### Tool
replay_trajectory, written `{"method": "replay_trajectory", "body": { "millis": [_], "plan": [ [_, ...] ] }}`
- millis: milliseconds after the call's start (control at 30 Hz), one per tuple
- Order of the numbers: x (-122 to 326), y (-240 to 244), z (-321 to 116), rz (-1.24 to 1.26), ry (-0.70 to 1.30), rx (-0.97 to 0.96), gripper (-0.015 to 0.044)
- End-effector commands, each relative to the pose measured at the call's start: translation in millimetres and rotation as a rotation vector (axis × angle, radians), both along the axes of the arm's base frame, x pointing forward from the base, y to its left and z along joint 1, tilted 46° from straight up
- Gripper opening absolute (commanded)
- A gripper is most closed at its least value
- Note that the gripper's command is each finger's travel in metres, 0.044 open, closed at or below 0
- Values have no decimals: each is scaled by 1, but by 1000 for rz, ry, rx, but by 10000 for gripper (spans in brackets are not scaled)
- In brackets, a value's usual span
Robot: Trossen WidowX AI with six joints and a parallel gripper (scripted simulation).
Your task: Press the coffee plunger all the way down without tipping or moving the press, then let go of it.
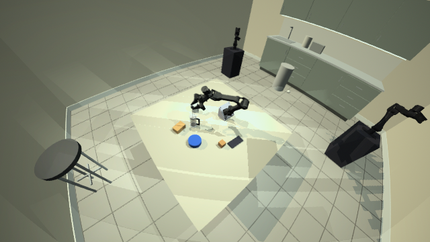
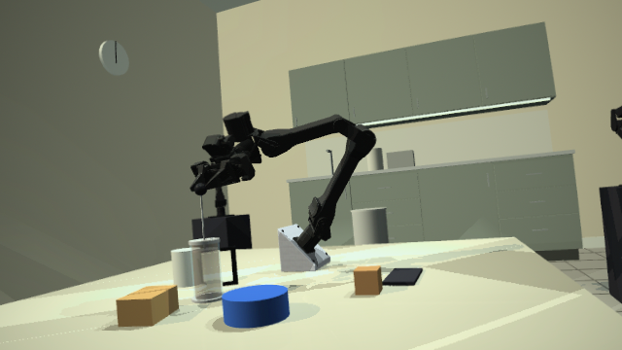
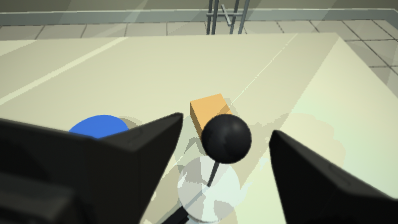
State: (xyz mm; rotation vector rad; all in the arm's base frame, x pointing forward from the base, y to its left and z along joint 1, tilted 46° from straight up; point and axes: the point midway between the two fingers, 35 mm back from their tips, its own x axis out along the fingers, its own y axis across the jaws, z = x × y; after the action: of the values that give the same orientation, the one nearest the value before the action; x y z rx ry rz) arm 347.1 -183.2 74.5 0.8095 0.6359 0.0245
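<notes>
Gripper: the gripper (image 3: 225, 150) is seen at the top of the plunger rod, with the black plunger knob (image 3: 226, 138) between its two dark fingers — the jaws stand partly apart, with a gap on each side of the knob in the wrist view, so nothing is clamped.
Knob position: in the exterior view the plunger knob (image 2: 199, 189) is found at the tip of the gripper (image 2: 200, 185), high above the glass body; the thin rod (image 2: 201, 216) runs straight down from it into the lid.
Coffee press: the coffee press (image 2: 206, 268) is stood upright on the table (image 2: 437, 311), its plunger raised, its clear cylinder just beside a pale cylinder (image 2: 182, 266) on its left in the exterior view.
Press from above: through the wrist view the round glass top of the coffee press (image 3: 209, 187) is seen directly below the knob.
Nearby items: a long tan box (image 2: 147, 304) is placed in front and to the left of the press, a blue disc (image 2: 256, 304) in front and to the right — both near it, neither touching.
Further items: a small tan cube (image 2: 367, 280) and a flat dark slab (image 2: 402, 276) lie just beside each other, well apart from the press.
Arm: the arm (image 2: 311, 136) is stretched from its grey base block (image 2: 296, 250) up and over toward the press.
</notes>
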Motion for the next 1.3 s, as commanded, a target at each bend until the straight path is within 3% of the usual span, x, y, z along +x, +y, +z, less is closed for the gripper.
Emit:
{"method": "replay_trajectory", "body": {
  "millis": [0, 100, 1267],
  "plan": [
    [0, -1, 0, -4, 1, -2, 177],
    [0, -1, 0, -4, 1, -2, 118],
    [3, 25, -32, -3, 3, -3, 117]
  ]
}}
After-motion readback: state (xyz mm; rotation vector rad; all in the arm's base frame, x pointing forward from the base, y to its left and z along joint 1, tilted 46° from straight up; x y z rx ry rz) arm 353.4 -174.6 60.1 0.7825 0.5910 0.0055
